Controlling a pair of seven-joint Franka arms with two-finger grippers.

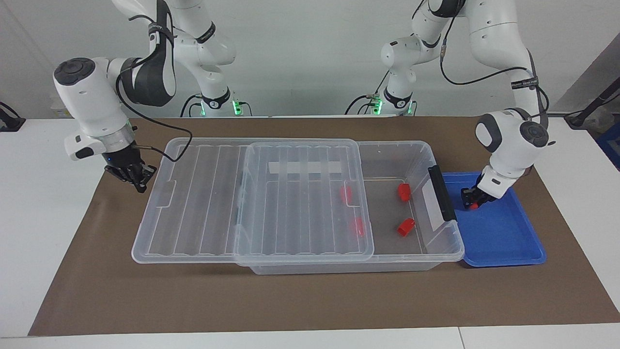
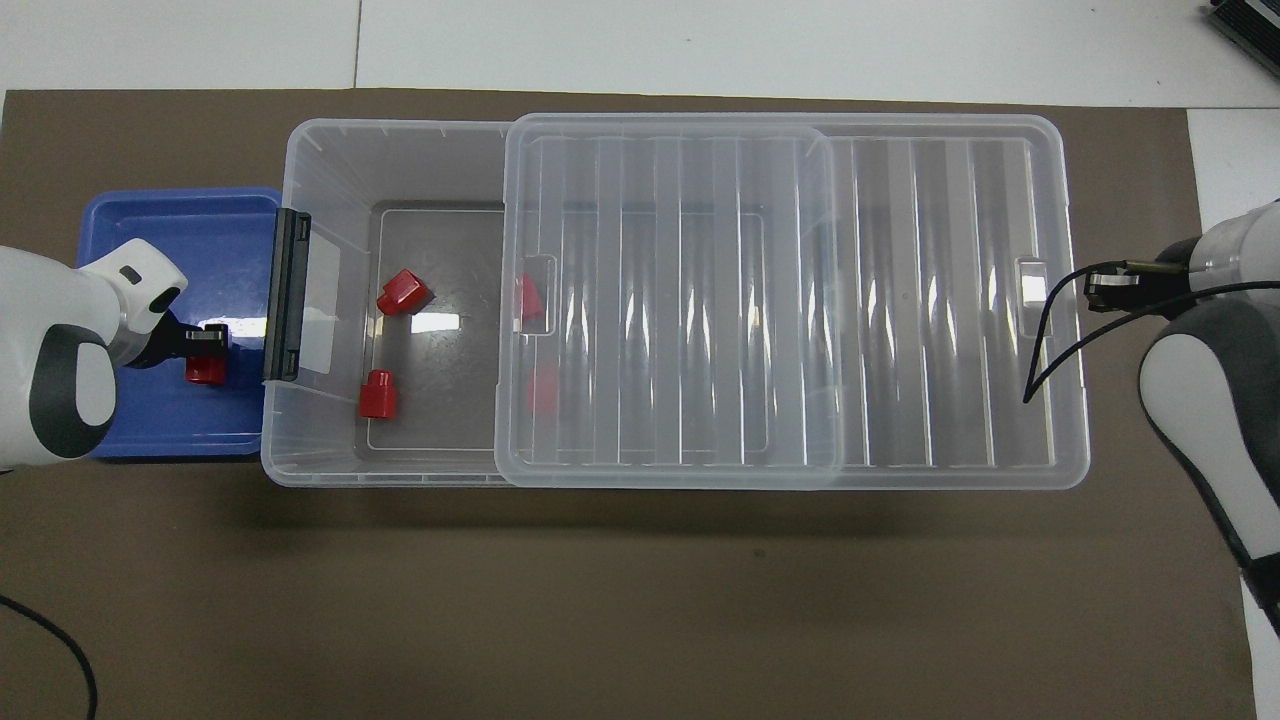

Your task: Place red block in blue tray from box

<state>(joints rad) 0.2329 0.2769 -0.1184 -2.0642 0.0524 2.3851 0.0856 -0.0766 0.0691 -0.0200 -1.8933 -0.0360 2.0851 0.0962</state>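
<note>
Clear box (image 1: 443, 245), labelled; left claw (image 1: 472, 202) on red block (image 1: 474, 206).

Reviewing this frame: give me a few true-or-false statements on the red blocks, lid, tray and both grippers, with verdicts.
1. The left gripper is over the blue tray with a red block at its fingertips. True.
2. The lid fully covers the box. False: it is slid toward the right arm's end, leaving the latch end open.
3. Four red blocks are in the box. True: two in the open part, two under the lid.
4. The right gripper is inside the box. False: it waits beside the lid's end.
</note>
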